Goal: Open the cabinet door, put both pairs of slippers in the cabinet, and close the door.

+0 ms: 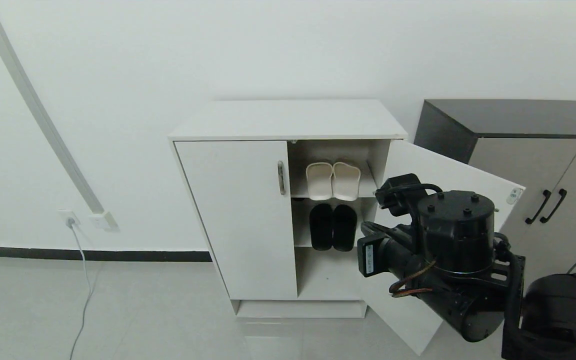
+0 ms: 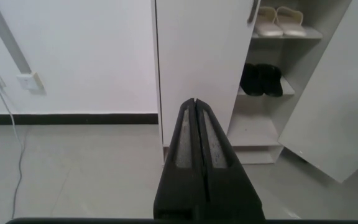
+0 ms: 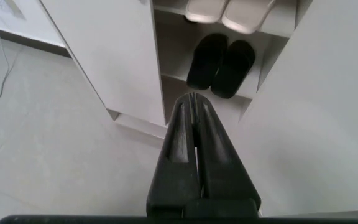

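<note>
Nearest, right end effector [image 3: 194, 96]: fingers pressed together, holds nothing, points toward the open side of the cabinet [image 1: 288, 120]. Left end effector [image 2: 194, 101] likewise pinched narrow and empty, above the floor. Right door [image 1: 460, 172] swung open, left door [image 1: 238, 215] closed. White slippers [image 1: 333, 180] on upper shelf, black slippers [image 1: 333, 227] on the shelf below.
</note>
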### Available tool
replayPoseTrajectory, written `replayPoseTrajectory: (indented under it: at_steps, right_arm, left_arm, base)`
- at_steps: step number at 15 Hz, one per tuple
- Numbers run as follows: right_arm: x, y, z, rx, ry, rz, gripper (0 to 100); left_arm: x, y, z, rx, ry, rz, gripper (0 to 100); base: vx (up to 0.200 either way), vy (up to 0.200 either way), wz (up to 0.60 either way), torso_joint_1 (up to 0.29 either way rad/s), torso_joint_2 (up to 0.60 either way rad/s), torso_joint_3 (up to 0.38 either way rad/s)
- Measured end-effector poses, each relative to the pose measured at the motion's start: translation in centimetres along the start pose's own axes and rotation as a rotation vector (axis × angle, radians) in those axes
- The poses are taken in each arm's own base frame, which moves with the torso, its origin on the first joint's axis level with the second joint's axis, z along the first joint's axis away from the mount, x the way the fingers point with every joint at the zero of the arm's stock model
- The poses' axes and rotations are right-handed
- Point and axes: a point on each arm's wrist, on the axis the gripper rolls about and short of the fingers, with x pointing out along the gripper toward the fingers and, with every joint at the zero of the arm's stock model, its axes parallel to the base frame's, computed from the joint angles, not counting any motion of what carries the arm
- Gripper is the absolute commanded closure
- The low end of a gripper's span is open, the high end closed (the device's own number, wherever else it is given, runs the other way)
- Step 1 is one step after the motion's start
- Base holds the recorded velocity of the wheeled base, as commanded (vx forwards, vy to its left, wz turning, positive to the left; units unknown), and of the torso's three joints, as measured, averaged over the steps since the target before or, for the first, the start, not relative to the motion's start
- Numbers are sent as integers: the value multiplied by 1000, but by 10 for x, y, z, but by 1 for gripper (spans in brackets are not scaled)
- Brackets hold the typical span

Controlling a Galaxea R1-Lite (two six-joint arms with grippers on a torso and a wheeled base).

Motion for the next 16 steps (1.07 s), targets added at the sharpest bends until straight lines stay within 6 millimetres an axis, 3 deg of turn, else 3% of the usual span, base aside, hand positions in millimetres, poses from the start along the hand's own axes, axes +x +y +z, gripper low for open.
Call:
replayPoseTrajectory:
  at_steps: [16]
  right_arm:
    - [0,0,-4,-9,14,-3,100]
  left_arm:
    - [0,0,0,0,0,0,100]
  base:
    - [0,0,0,231,-539,-313]
